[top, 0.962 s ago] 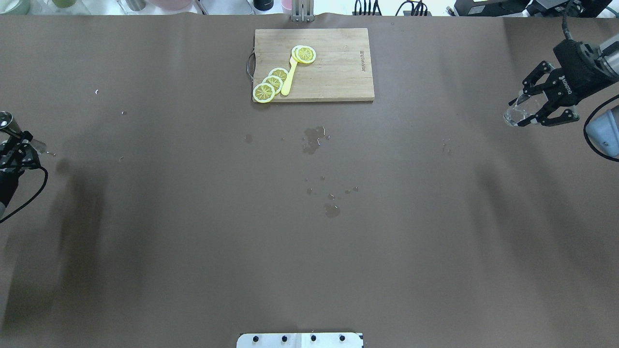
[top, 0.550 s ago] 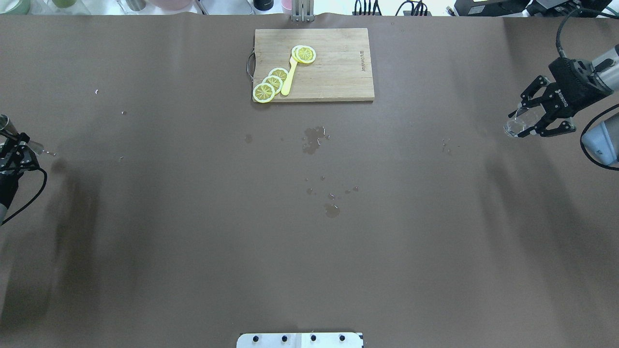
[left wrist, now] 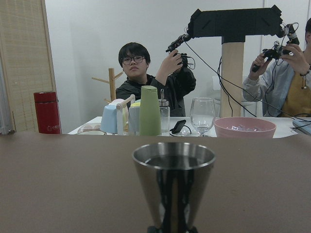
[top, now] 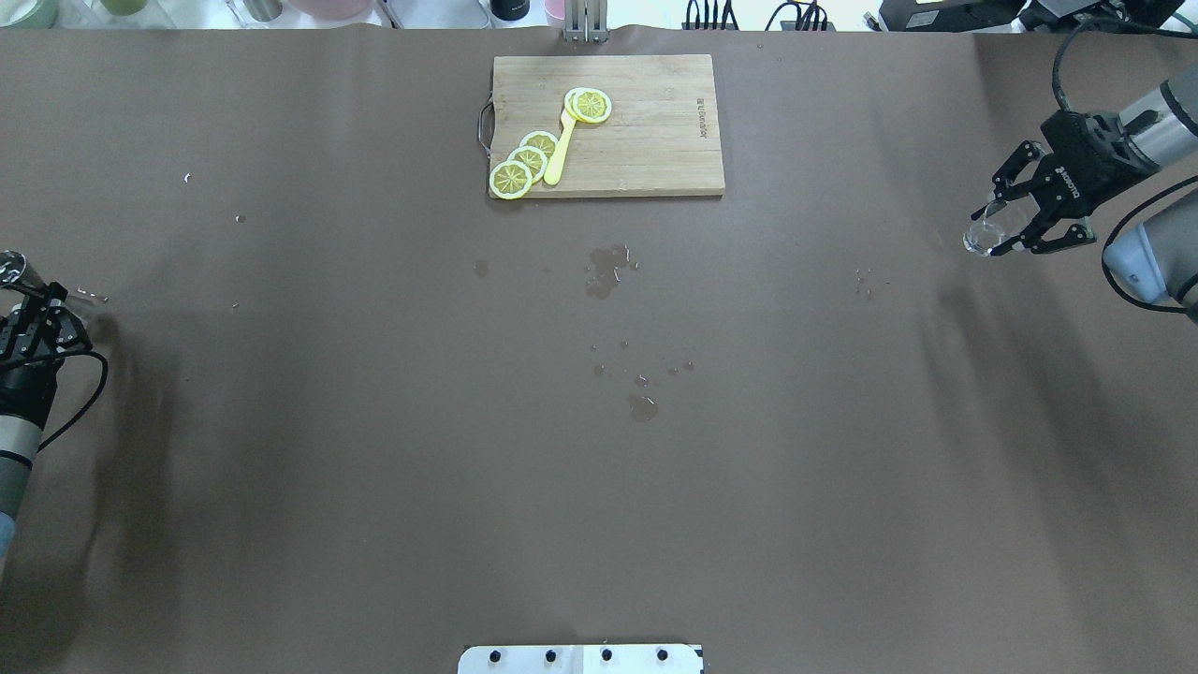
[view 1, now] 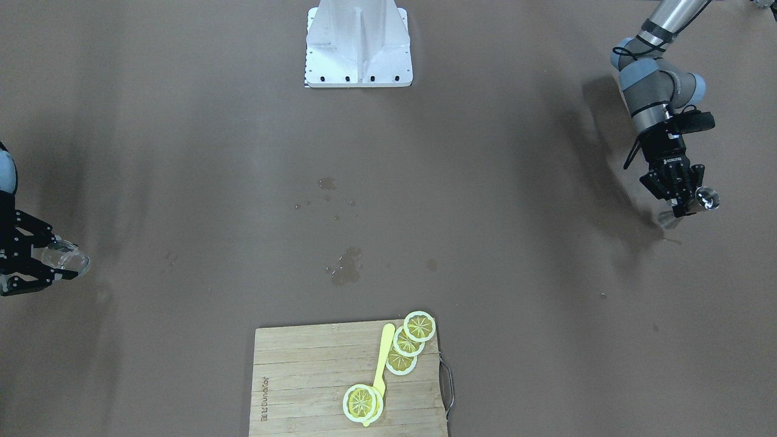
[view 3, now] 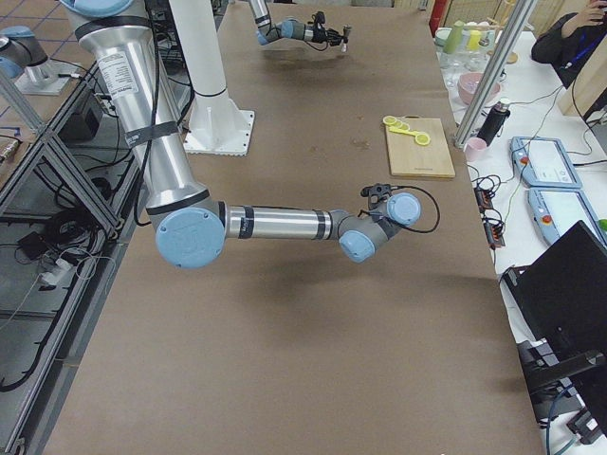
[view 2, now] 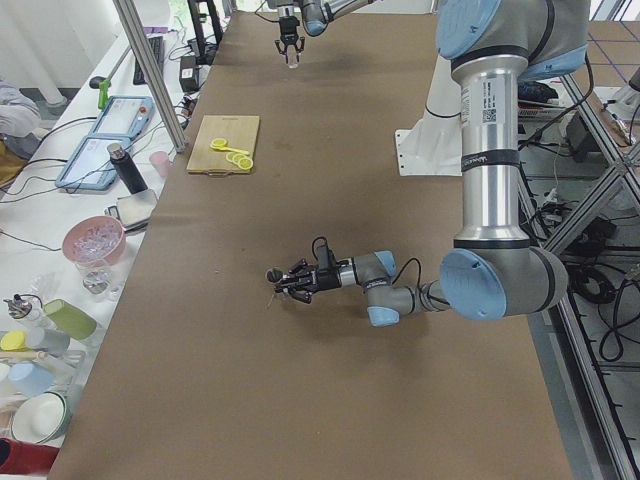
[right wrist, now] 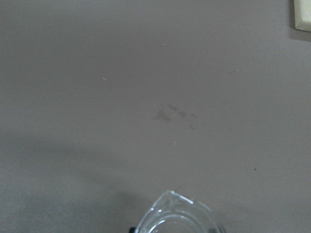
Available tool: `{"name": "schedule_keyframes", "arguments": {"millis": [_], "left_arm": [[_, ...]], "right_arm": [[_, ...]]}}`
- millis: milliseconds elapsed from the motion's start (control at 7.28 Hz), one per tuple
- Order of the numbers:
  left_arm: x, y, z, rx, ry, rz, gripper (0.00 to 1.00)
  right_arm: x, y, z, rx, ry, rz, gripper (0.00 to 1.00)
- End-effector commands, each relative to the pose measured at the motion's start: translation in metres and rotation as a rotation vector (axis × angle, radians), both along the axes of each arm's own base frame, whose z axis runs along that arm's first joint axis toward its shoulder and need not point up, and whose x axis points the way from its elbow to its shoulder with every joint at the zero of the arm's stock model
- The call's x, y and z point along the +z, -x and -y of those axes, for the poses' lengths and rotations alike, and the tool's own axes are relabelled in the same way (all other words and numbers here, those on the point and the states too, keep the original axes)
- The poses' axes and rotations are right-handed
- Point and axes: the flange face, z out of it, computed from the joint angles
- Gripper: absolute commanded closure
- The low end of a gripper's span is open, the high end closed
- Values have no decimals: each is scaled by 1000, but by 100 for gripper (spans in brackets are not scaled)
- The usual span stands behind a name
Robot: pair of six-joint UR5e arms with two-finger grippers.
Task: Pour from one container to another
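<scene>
Right gripper (top: 1009, 234) clamps the glass (top: 988, 234) far out — left gripper (top: 39, 298) grips the jigger (left wrist: 173, 184) upright, mouth up, seemingly to set it down.

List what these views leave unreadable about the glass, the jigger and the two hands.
- Glass contents: right wrist view cuts it off at the bottom edge; too small overhead.
- Jigger fill level: left wrist view sees the rim almost edge-on, inside dark; lower cone cut by the bottom edge.
- Right hand in the exterior right view: hidden behind its own wrist.
- Left hand grip: too small in exterior views.
</scene>
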Motion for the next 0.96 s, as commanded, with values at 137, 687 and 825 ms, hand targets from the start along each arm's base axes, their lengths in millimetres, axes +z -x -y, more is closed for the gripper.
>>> {"name": "schedule_keyframes", "arguments": {"millis": [137, 687, 825], "left_arm": [[6, -7, -6, 3, 7, -3, 97], [7, -11, -8, 13, 14, 9, 71], [7, -11, -8, 15, 15, 9, 17]], "right_arm": [[-15, 21, 50, 39, -15, -59, 100], [-20, 33, 59, 123, 22, -132, 100], [-21, 34, 60, 129, 27, -137, 100]]}}
